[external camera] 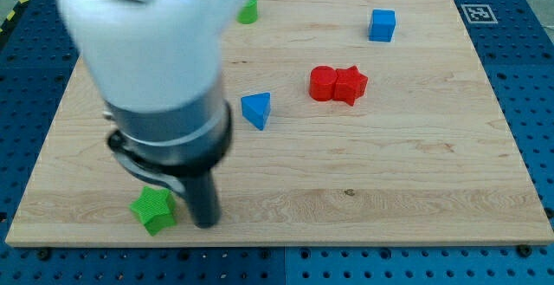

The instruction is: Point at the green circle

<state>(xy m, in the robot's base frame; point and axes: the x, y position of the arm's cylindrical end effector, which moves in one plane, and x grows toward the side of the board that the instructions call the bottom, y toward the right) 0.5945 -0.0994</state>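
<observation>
Green circle [248, 10], the block I am meant to point at, sits near the view's top edge of the tabletop [415, 172], partly hidden behind my own arm so that only its right side shows (its round shape I cannot confirm from here). My tip [206, 223] stands at the opposite end, near the view's bottom left, just beside and to the right of a green star [154, 210], and well apart from the target. I carry no hand at all, only the bare rod, so nothing is held or clasped.

Between the two lie a blue triangle [256, 110] near the middle, a red circle [323, 83] touching a red star [351, 84] further right, and a blue cube [382, 24] toward the top right.

The risks, as I judge them: settling on the green star because it is green and close, which would be the wrong block; nudging that star as I pull away, since it is so near; clipping the blue triangle on a careless line upward; or overshooting and shoving the green circle off the tabletop's top edge, which it already sits close to.
</observation>
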